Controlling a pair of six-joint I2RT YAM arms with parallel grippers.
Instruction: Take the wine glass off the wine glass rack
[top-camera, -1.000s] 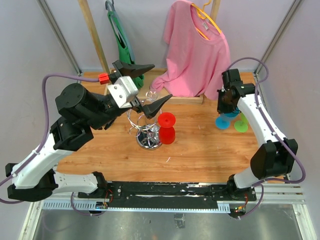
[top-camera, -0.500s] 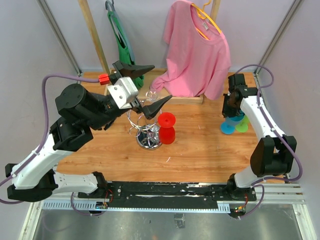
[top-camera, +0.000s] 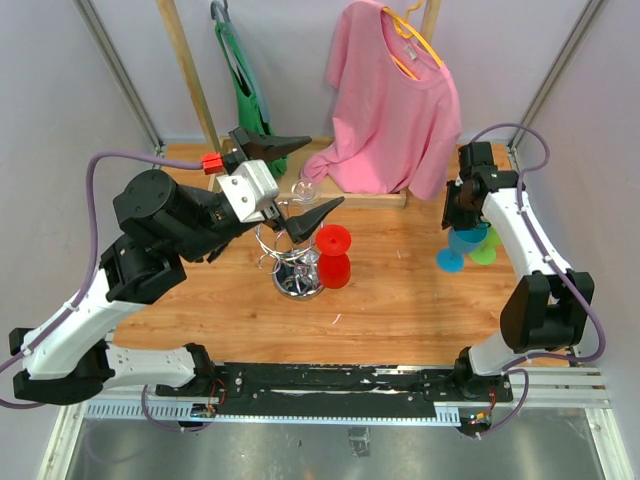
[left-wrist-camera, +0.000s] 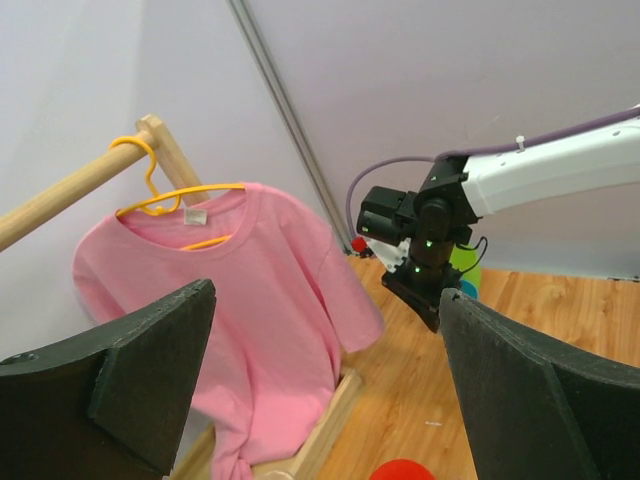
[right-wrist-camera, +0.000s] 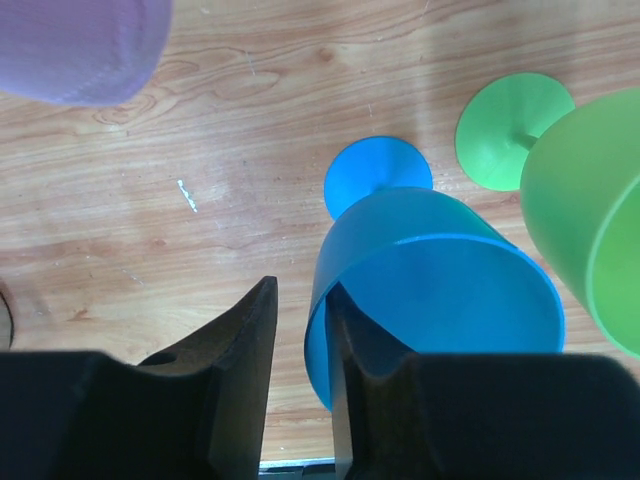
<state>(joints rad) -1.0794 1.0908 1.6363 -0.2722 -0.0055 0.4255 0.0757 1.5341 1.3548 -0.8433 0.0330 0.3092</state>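
Note:
The chrome wine glass rack (top-camera: 296, 262) stands mid-table on its round shiny base. A red wine glass (top-camera: 333, 254) is right beside it, its flat foot uppermost; I cannot tell whether it hangs from a ring. Its red edge shows in the left wrist view (left-wrist-camera: 400, 470). My left gripper (top-camera: 322, 167) is wide open and empty above and behind the rack, also seen in its own view (left-wrist-camera: 325, 300). My right gripper (top-camera: 460, 222) is at the far right over a blue wine glass (right-wrist-camera: 430, 290). One finger is inside the bowl and the other outside, with a small gap to the wall (right-wrist-camera: 303, 290).
A green wine glass (right-wrist-camera: 585, 240) stands touching close to the blue one on its right. A pink shirt (top-camera: 395, 100) hangs on a yellow hanger from a wooden frame at the back, and a green item (top-camera: 245, 85) hangs on the left post. Enclosure walls surround the table.
My right gripper has moved the blue glass only a little, still beside the green one. The left arm has shifted only slightly and stays open.

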